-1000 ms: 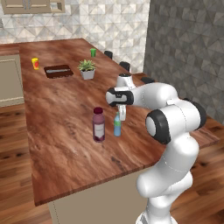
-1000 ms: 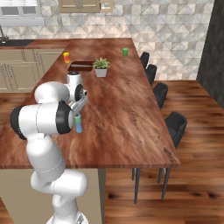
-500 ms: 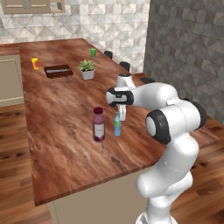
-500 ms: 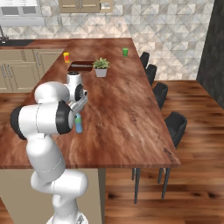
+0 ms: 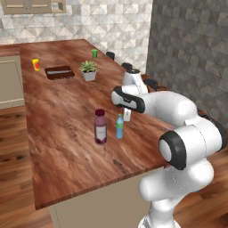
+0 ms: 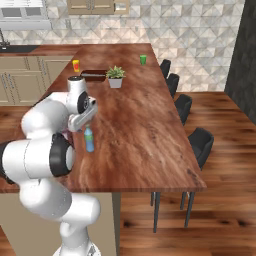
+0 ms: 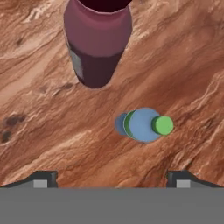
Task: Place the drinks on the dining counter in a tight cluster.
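Place: home kitchen
Island: long wood counter [image 6: 150,125]
Seating: dark stools [image 6: 200,142] alongside
Storage: beige cabinets [image 6: 22,82], sink [image 6: 4,45]
Wall: patterned tile backsplash [image 6: 190,35]

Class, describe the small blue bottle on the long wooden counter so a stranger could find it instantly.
Start at the long reddish-brown dining counter. Near its front stand two bottles, close together but apart. Beside the stout purple-capped bottle, the light-blue bottle is the shorter, slimmer one with a green cap.
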{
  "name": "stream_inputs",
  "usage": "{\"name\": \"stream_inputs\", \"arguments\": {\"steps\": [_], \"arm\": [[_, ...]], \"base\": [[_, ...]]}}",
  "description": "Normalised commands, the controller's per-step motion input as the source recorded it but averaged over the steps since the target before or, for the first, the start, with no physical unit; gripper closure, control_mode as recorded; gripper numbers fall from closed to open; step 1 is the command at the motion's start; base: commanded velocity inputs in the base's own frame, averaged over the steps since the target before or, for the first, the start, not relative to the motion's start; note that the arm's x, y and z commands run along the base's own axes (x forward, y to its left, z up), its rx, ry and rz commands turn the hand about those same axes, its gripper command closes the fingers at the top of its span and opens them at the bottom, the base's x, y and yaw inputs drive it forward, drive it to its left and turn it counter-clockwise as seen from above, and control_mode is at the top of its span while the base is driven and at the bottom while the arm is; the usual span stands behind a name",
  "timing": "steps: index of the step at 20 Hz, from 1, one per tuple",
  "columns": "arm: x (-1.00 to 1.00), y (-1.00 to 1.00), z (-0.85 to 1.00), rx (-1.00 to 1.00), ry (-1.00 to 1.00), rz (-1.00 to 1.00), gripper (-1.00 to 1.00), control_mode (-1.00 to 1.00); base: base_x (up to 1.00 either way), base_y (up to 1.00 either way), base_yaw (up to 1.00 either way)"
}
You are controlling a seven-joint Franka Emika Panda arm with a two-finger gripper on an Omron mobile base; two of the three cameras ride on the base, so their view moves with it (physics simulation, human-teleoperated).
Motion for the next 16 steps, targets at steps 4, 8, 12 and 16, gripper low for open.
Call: {"name": "stream_inputs", "arguments": {"steps": [4,8,12,16], "arm": [[-0.74,-0.12,0.43,0.07,-0.16,-0.23,-1.00,-1.00],[-0.81,-0.18,0.49,0.10,-0.16,-0.26,-1.00,-1.00],[-0.71,-0.18,0.51,0.12,-0.13,-0.28,-1.00,-1.00],[-0.42,-0.09,0.23,0.15,-0.01,-0.29,-1.00,-1.00]], "base": [[0.00,0.00,0.00],[0.00,0.00,0.00],[0.00,0.00,0.00],[0.00,0.00,0.00]]}}
